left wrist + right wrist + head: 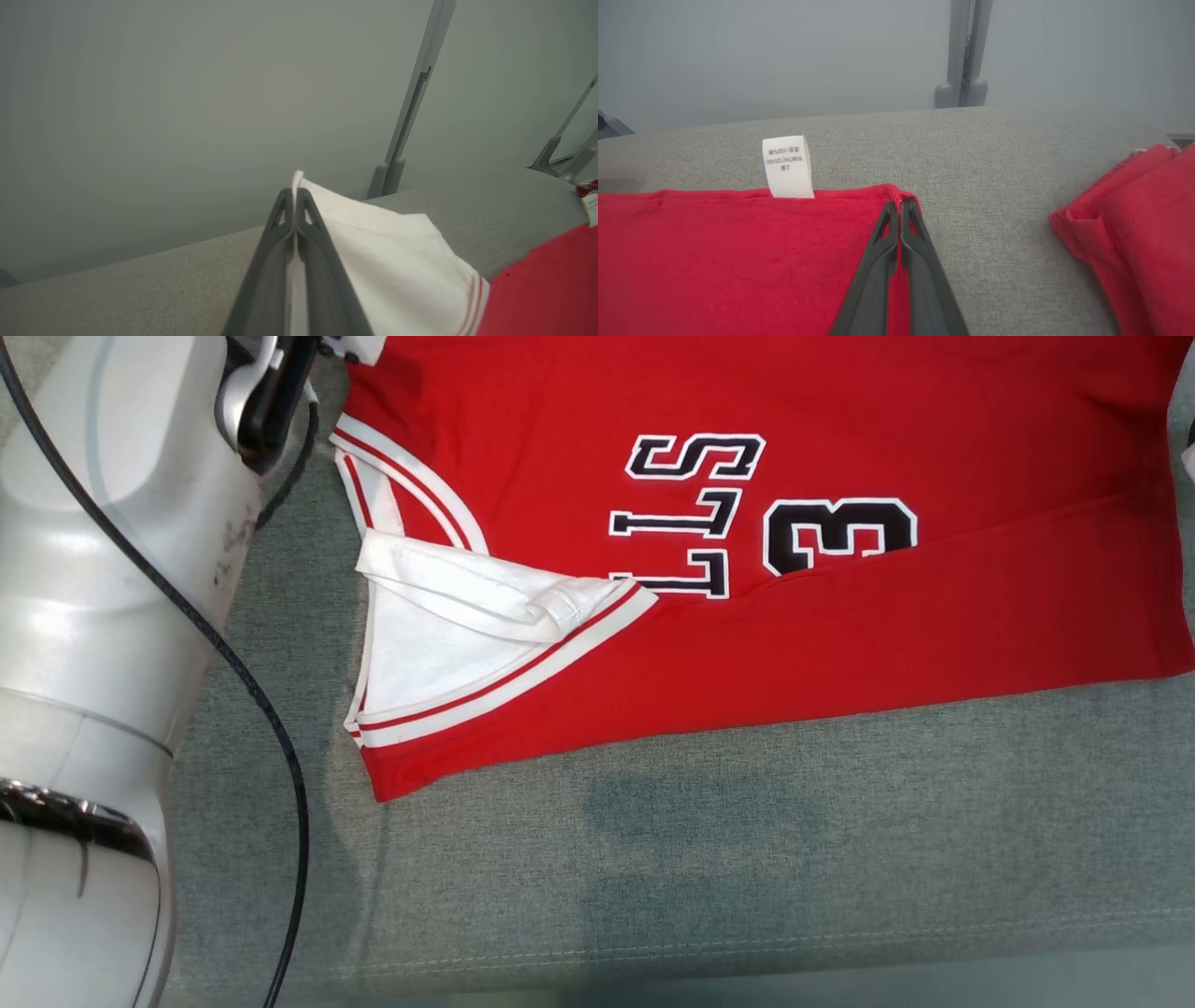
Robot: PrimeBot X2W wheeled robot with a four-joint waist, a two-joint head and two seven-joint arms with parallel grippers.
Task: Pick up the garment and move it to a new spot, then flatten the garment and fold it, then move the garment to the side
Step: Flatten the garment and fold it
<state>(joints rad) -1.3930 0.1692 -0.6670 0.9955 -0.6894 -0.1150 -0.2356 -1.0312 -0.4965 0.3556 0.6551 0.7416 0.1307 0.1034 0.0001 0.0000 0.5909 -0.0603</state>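
1. The garment (840,644), a red jersey with white trim, lies spread on the grey cloth-covered counter (709,859). Its long axis runs left to right across the head view, with the shoulder end at the robot's left and the hem end at its right.
2. The left jaws are pressed together on a white strap (397,252) of the garment, and a sliver of cloth is pinched between the fingertips (284,212).
3. The right jaws are shut on a red hem corner (896,192), just beside the white care label (788,165).
4. Both grips are placed on the far edge, so the body of the garment lies from the jaws toward the robot.
5. A fold is judged to be in hand: the held edge would be carried nearer, across the short axis, with both arms kept level.
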